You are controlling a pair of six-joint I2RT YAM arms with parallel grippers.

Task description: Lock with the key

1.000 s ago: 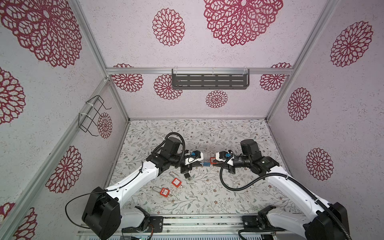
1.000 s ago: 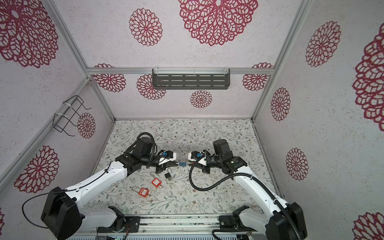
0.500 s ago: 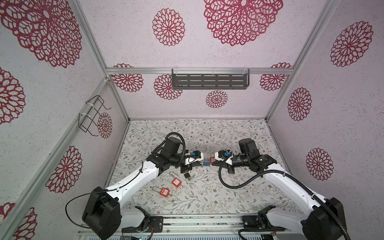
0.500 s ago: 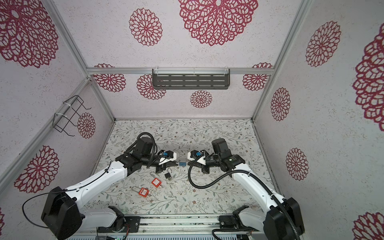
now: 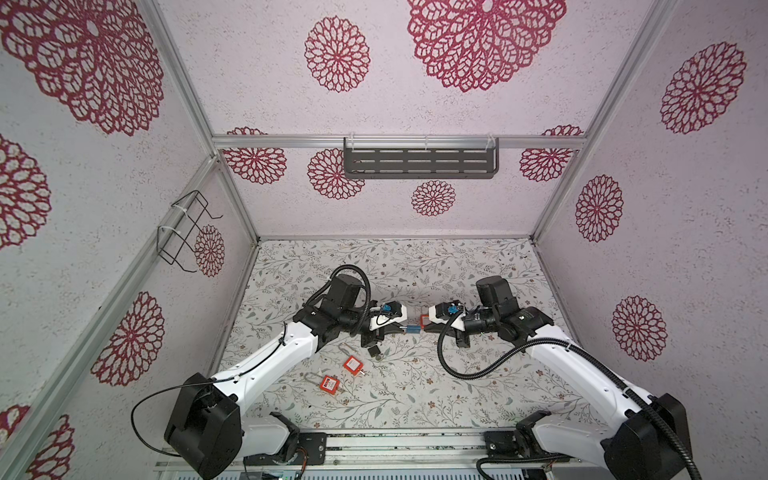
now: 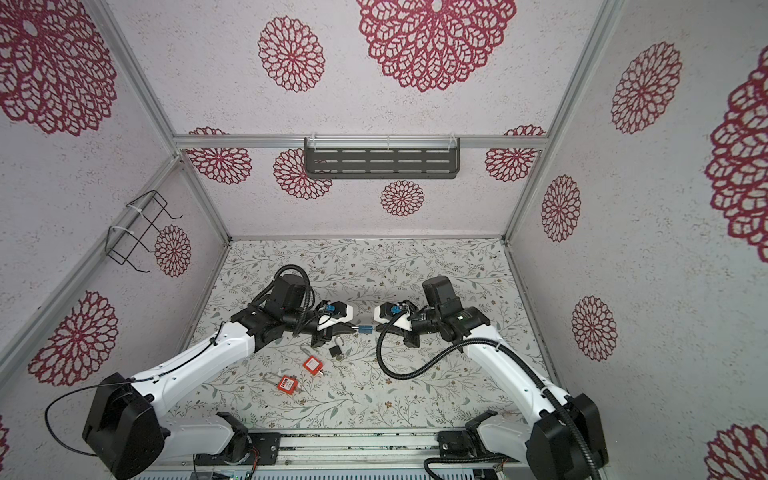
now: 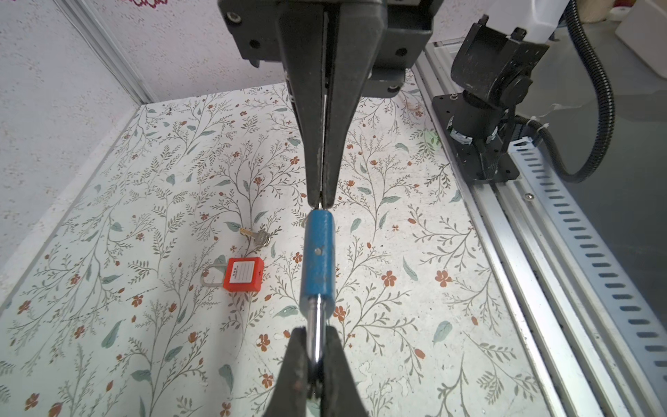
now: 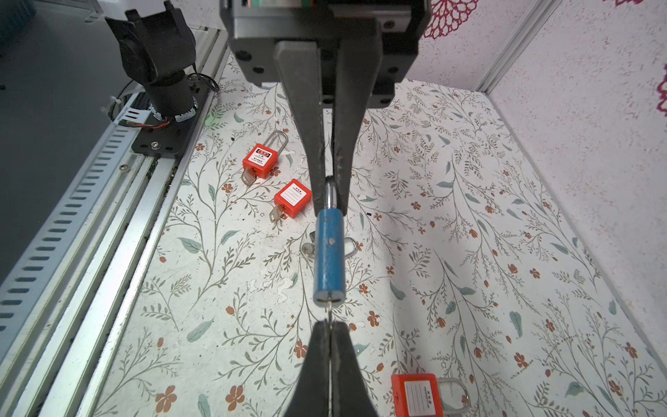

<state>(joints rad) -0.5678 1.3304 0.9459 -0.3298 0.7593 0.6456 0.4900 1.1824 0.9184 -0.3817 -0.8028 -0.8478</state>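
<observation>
1. The blue padlock (image 7: 317, 252) hangs above the desk (image 7: 397, 234) between the 2 arms' fingers, its long axis in line with them.
2. The left fingers (image 7: 294, 368) clamp its shackle (image 7: 315, 335).
3. The right fingers (image 8: 315, 364) pinch the key (image 8: 330, 312), seated in the keyhole; the turn looks theirs.

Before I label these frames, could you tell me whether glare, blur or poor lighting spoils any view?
Both top views: evenly lit and sharp, but the blue padlock is tiny. Left wrist view: crisp, with glare on the shackle. Right wrist view: crisp; the key shows only edge-on.
</observation>
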